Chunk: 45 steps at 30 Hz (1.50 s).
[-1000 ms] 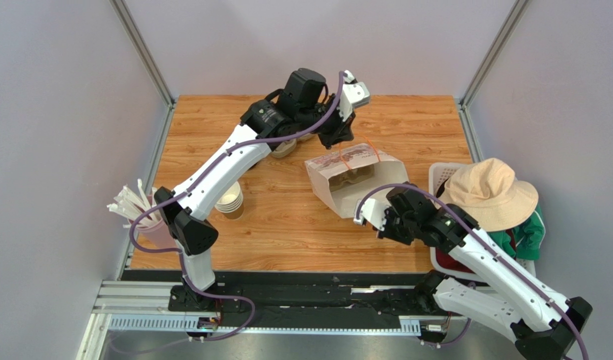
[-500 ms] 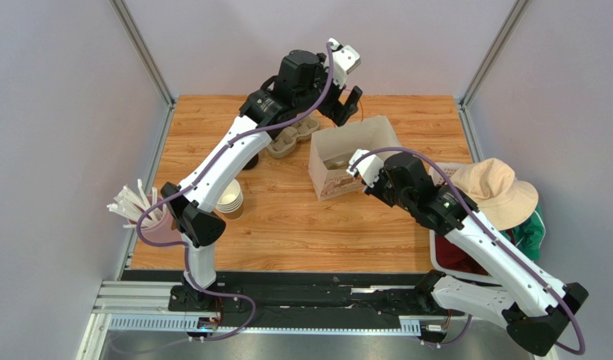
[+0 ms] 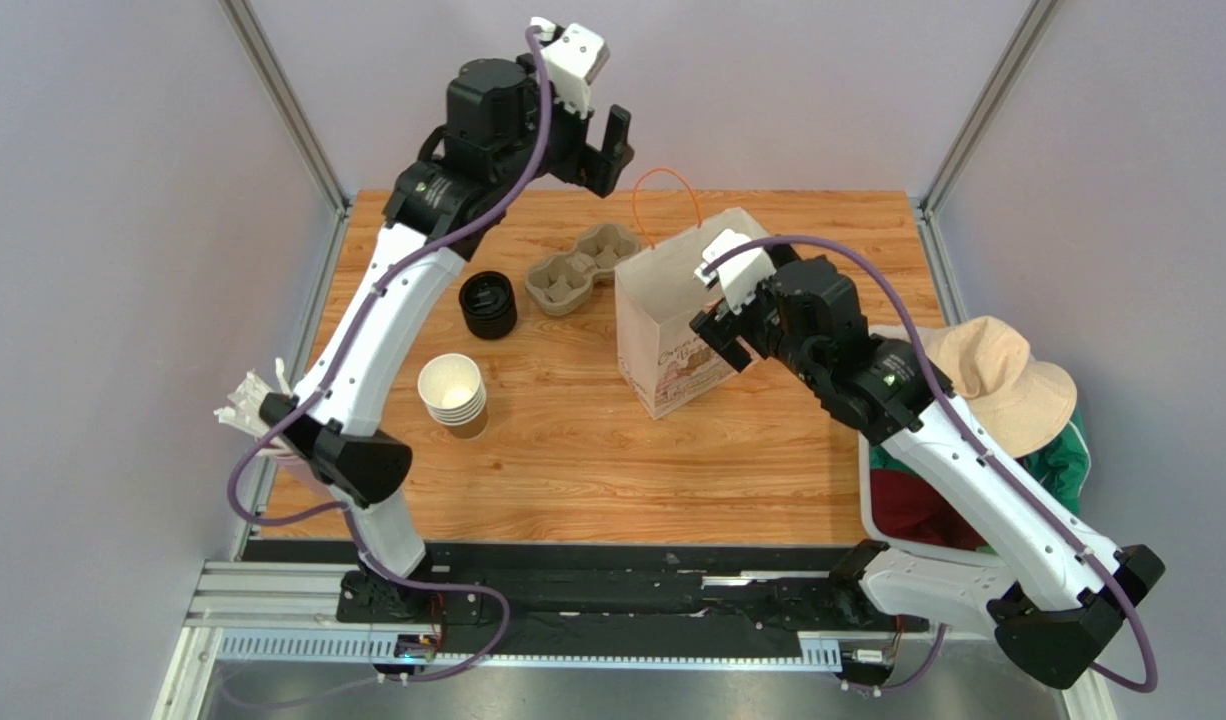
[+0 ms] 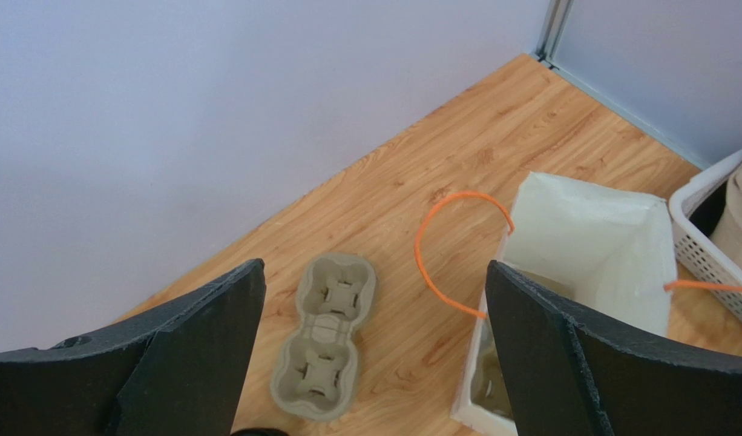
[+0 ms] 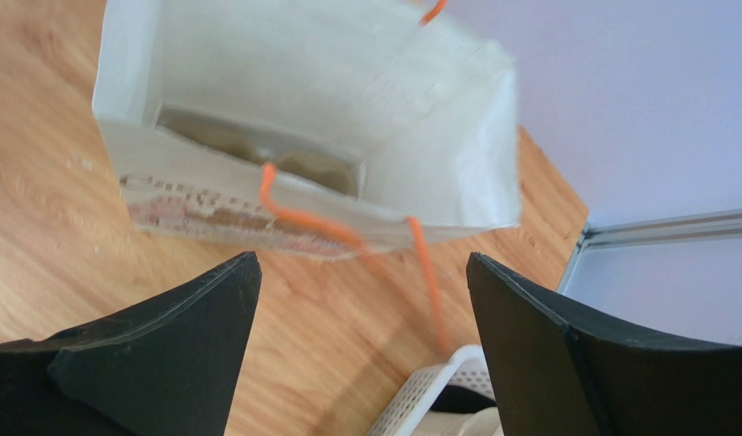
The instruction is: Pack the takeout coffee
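Observation:
The takeout coffee is out of view in every frame. A white paper bag point(image 3: 669, 320) with orange handles stands upright and open at mid-table. From above, the bag point(image 4: 588, 238) shows only a dim brownish shape at its bottom, which I cannot identify. My left gripper point(image 3: 598, 149) hangs high over the table's far edge, open and empty, left of the bag. The left wrist view shows the gripper point(image 4: 375, 269) with jaws wide apart. My right gripper point(image 3: 726, 336) is open and empty beside the bag's right face. The right wrist view shows this gripper point(image 5: 363, 260) short of the bag point(image 5: 329, 86).
A grey pulp two-cup carrier point(image 3: 580, 269) lies left of the bag, seen again as the carrier point(image 4: 325, 336) in the left wrist view. A stack of black lids point(image 3: 489, 305) and a stack of lidless cups point(image 3: 454, 395) stand further left. A white basket point(image 3: 884, 498) holding a hat sits at the right edge.
The bag went from lying tilted to standing upright. Both grippers opened and let go of it. The left one rose away to the far left, and the right one moved up beside the bag.

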Available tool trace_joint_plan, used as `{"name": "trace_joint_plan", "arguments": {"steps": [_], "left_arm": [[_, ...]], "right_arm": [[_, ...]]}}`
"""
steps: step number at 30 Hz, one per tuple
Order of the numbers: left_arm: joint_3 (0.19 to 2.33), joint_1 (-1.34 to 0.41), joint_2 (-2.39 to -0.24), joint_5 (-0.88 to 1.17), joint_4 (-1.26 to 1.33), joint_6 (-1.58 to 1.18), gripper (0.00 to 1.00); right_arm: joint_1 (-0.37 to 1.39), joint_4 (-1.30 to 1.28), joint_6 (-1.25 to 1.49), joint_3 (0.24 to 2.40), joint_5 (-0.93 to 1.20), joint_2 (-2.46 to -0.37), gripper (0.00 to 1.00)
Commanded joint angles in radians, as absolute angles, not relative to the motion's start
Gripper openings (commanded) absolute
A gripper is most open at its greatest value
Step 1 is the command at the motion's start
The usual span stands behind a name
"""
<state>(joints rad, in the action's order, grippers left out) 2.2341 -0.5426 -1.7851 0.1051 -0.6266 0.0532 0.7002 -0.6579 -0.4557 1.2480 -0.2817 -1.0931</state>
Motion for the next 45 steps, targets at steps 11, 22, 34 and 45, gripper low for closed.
{"name": "trace_joint_plan", "arguments": {"steps": [11, 22, 34, 45], "left_arm": [[1.645, -0.437, -1.447, 0.170, -0.523, 0.198, 0.99], [1.560, -0.304, -1.304, 0.229, -0.621, 0.288, 0.99], [1.540, -0.265, -1.273, 0.252, -0.644, 0.253, 0.99], [1.543, -0.264, -1.285, 0.278, -0.652, 0.232, 0.99]], "right_arm": [[0.627, -0.589, -0.342, 1.735, -0.310, -1.305, 0.93], [0.575, -0.500, -0.315, 1.992, -0.296, -1.724, 0.86], [0.514, -0.471, -0.270, 2.007, -0.256, -1.818, 0.29], [0.439, -0.459, -0.291, 2.101, -0.382, -1.865, 0.04]]}}
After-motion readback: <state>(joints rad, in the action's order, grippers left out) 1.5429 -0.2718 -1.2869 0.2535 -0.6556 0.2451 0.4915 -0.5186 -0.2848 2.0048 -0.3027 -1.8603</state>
